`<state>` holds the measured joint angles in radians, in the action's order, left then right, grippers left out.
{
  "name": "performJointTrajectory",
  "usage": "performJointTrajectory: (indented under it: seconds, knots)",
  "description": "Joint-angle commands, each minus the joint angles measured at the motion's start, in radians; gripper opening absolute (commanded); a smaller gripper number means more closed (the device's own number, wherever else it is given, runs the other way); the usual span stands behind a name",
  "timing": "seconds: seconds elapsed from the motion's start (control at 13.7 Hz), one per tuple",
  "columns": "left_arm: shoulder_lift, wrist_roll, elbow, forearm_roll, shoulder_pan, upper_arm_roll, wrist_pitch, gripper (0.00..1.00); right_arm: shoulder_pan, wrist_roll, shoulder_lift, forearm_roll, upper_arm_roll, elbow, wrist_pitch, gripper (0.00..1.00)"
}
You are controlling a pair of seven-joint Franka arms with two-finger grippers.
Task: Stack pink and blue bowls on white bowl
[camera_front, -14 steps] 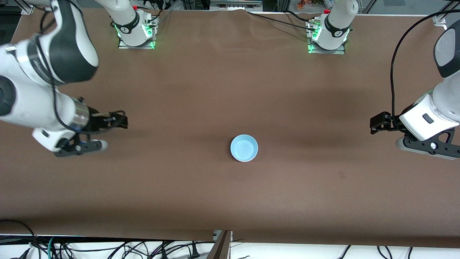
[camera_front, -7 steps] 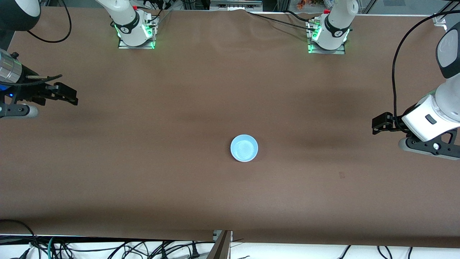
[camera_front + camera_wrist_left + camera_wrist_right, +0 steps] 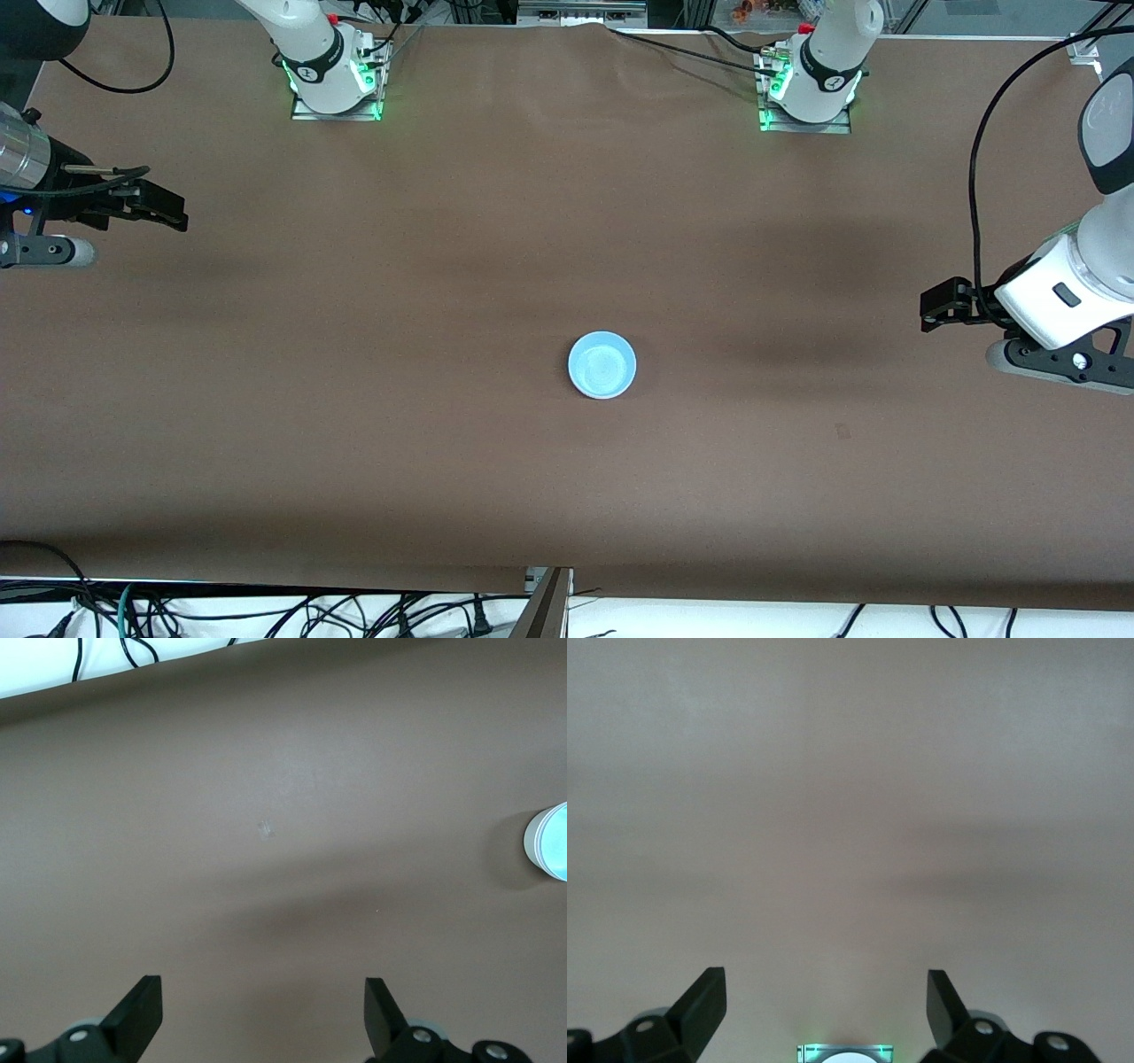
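Observation:
The light blue bowl point(image 3: 601, 364) stands upright near the table's middle. In the left wrist view it point(image 3: 558, 843) shows at the picture's edge, with a white outer wall point(image 3: 532, 840) under its rim, as of the white bowl that holds it. No pink bowl shows in any view. My left gripper point(image 3: 928, 307) is open and empty over the left arm's end of the table, with bare table between its fingers in the left wrist view point(image 3: 263, 994). My right gripper point(image 3: 174, 213) is open and empty over the right arm's end, and also shows in its wrist view point(image 3: 826, 990).
The brown table cover point(image 3: 443, 266) carries nothing else. The two arm bases point(image 3: 335, 75) point(image 3: 811, 84) stand at the table's farthest edge from the front camera. The right arm's base point(image 3: 844, 1052) shows in the right wrist view. Cables point(image 3: 266, 611) hang below the nearest edge.
My right gripper has drawn away from the bowl toward the right arm's end of the table. My left gripper has drifted slightly outward. The bowl has not moved.

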<state>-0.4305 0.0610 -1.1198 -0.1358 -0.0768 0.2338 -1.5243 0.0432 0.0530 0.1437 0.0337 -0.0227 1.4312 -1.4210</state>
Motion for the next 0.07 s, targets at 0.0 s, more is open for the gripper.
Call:
performJointTrajectory:
  seconds: [0.0]
  knots:
    - [0.007, 0.020, 0.002, -0.018, -0.001, 0.005, 0.004, 1.00, -0.012, -0.005, -0.015, 0.003, -0.002, 0.002, 0.027, 1.00]
